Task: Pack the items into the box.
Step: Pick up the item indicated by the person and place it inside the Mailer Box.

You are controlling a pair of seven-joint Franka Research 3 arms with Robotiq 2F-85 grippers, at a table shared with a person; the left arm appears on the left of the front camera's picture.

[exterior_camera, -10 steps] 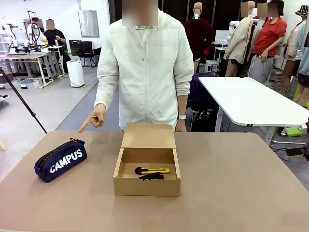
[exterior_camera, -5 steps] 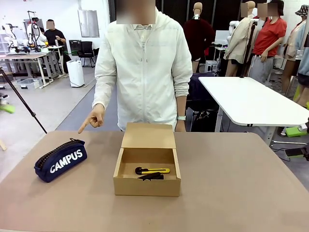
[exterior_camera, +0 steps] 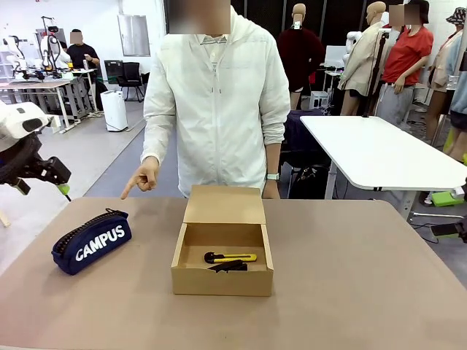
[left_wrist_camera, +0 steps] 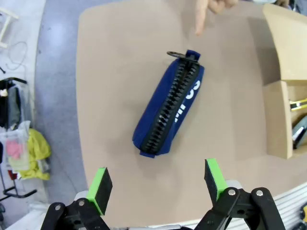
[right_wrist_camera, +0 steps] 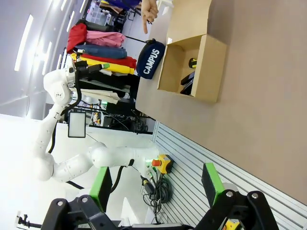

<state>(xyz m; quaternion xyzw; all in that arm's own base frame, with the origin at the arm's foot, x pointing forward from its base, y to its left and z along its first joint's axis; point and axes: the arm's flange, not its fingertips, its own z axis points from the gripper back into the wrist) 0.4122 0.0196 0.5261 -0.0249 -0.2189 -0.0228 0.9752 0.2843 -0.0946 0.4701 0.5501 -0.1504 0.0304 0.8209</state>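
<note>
Left pincer (left_wrist_camera: 157,179), released, hangs off the worktop's (exterior_camera: 365,277) left edge, up and left of the case (exterior_camera: 92,241) lying near that edge. A worktop strip separates case from open box (exterior_camera: 222,279), which holds knife (exterior_camera: 232,257) and stapler (exterior_camera: 229,266). Right pincer (right_wrist_camera: 156,184) released, well apart.

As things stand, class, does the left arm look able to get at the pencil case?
Probably yes: the left gripper hangs open above the pencil case, with bare table around it; the person's hand points from beyond its far end.
</note>
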